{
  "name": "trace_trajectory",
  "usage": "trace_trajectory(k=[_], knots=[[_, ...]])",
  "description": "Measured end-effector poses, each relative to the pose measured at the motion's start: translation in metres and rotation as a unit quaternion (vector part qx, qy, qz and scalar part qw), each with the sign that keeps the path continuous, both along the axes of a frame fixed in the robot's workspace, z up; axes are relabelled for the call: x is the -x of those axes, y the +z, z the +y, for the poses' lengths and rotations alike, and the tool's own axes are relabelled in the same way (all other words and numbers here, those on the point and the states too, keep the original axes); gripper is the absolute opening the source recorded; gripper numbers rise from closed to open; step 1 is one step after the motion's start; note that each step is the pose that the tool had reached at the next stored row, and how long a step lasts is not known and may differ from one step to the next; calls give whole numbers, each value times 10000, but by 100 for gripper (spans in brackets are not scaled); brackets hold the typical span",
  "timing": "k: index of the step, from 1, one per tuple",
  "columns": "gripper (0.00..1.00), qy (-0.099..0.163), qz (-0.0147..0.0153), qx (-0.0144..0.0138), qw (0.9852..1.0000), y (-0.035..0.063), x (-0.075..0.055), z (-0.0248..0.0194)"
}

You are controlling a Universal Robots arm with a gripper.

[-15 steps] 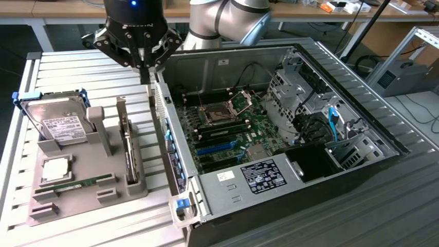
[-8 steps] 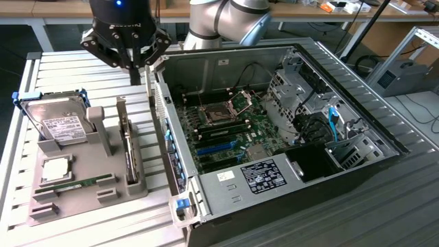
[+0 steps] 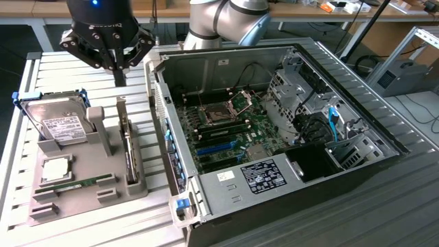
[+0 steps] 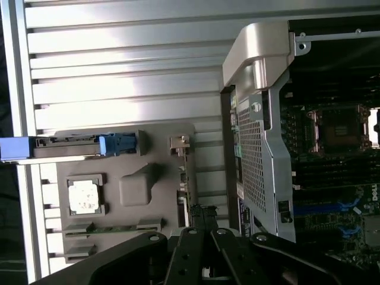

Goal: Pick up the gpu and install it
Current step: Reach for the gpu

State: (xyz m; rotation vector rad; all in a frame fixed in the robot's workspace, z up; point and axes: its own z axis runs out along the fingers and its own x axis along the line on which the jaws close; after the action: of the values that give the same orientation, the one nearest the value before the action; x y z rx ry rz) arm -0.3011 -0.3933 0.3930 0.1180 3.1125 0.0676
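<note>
The fingers (image 3: 120, 80) are shut tight and hold nothing, above the gpu (image 3: 127, 144). Shut like this, they could bump its thin edge and tip it.

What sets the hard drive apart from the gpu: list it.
Pose: the hard drive leans back, broad face showing; the gpu stands on edge in a slot.
Look: the hard drive shows a silver face, white label and blue frame; the gpu, a thin edge.
Place: the gpu is nearer the case than the hard drive.
Shared: both sit in the grey tray.
</note>
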Motion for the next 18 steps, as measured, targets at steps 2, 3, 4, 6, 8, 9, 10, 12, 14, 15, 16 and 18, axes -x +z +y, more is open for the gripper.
trace_trajectory(k=[2,3,4,6,8,9,10,12,14,15,16,18], knots=[[11,0,0,0,10000,-1,45,2],[11,0,0,0,10000,0,63,3],[11,0,0,0,10000,0,83,4],[11,0,0,0,10000,-1,127,4],[11,0,0,0,10000,-1,144,4],[11,0,0,0,10000,-1,145,4],[11,0,0,0,10000,-1,145,4],[11,0,0,0,10000,0,146,4],[11,0,0,0,10000,-1,152,1],[11,-1,0,0,10000,-1,154,-4],[11,0,0,0,10000,-1,157,-12],[11,0,0,0,10000,-1,163,-43]])
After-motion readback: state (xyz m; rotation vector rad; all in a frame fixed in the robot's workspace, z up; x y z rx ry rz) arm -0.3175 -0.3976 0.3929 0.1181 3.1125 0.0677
